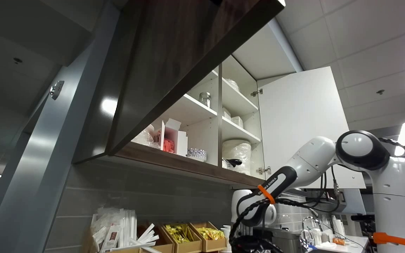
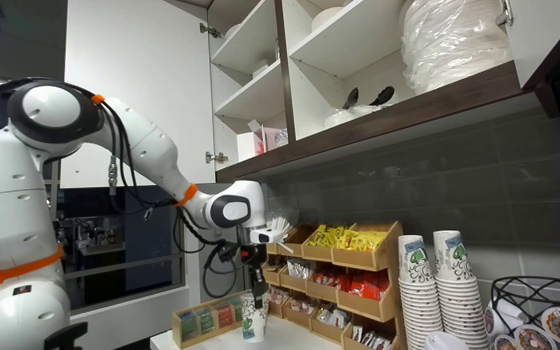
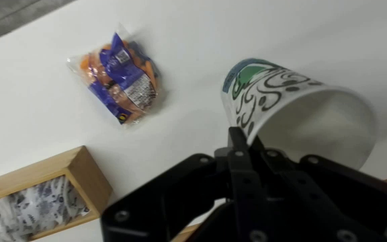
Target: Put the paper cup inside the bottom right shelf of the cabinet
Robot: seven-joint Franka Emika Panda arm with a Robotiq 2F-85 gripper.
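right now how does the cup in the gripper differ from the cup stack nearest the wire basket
The paper cup opens upward; the cup stack stands mouth down. The paper cup's rim is pinched by the gripper, while the cup stack stands clear of it. The paper cup looks single; the cup stack is many nested. Both show dark swirls, a green motif and blue.

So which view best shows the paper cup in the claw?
The wrist view: the paper cup is close, its rim and inside visible. In an exterior view, the paper cup appears smaller, side-on; elsewhere it's unseen.
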